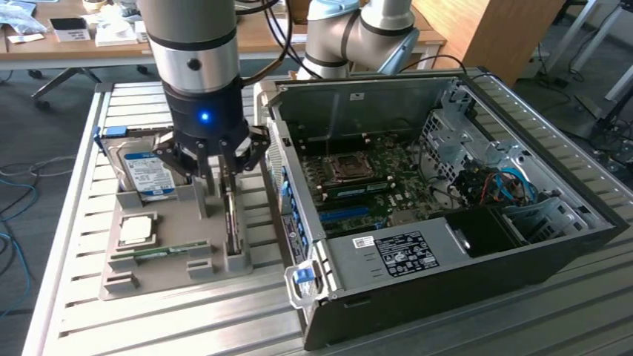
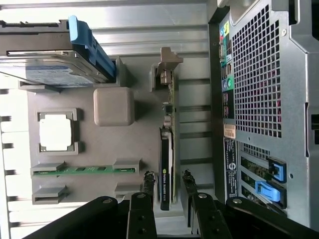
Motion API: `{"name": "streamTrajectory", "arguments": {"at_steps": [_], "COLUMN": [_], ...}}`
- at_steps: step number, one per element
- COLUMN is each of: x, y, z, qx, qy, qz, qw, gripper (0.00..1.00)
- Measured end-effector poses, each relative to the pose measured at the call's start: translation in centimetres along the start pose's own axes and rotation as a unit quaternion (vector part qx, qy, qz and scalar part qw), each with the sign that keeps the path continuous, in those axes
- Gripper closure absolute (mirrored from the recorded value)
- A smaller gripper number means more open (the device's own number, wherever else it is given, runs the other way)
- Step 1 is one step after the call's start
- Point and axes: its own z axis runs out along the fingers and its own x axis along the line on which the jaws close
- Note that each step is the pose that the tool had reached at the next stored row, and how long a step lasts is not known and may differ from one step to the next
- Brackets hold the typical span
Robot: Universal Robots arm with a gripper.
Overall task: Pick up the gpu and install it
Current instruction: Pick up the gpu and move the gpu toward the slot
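- Silver hard drive [image 1: 147, 176] with its blue label stands on edge in the grey holder [image 1: 163, 276], well to the exterior view's left of the gpu [image 2: 165, 169]. It plays no part in the grasp, but the arm needs some room on that side.
- Pale processor chip [image 1: 136, 230] lies flat and the narrow green memory stick [image 1: 158, 252] stands on edge in their own pockets, also on the exterior view's left of the gpu and apart from it.
- Upright on its long edge, the gpu sits in end slots of the holder, which rests on the slatted metal surface [image 1: 178, 326].
- Hanging directly over the gpu is the gripper [image 2: 167, 177]. Its fingers [image 2: 147, 184] are apart, one on each face of the card, with a gap visible on both sides and nothing clamped.
- Judged from this, the step in hand is the grasp. It looks best done with the card centred between the pads, so both faces meet together and the thin board is not pushed sideways in its slots.
- Closing on the black cooler block rather than bare components seems the safer hold.
- Open computer case [image 1: 366, 104] lies just to the exterior view's right of the gpu, motherboard [image 1: 376, 185] exposed.
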Motion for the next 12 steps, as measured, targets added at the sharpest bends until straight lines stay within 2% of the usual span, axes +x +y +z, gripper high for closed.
{"name": "streamTrajectory", "arguments": {"at_steps": [7,12], "x": [0.0,-0.1], "y": [-0.04,-0.05], "z": [1.18,1.51], "qx": [0.0,0.0], "qy": [0.0,0.0], "qz": [0.0,0.0], "qw": [1.0,1.0], "gripper": [0.64,0.64]}}
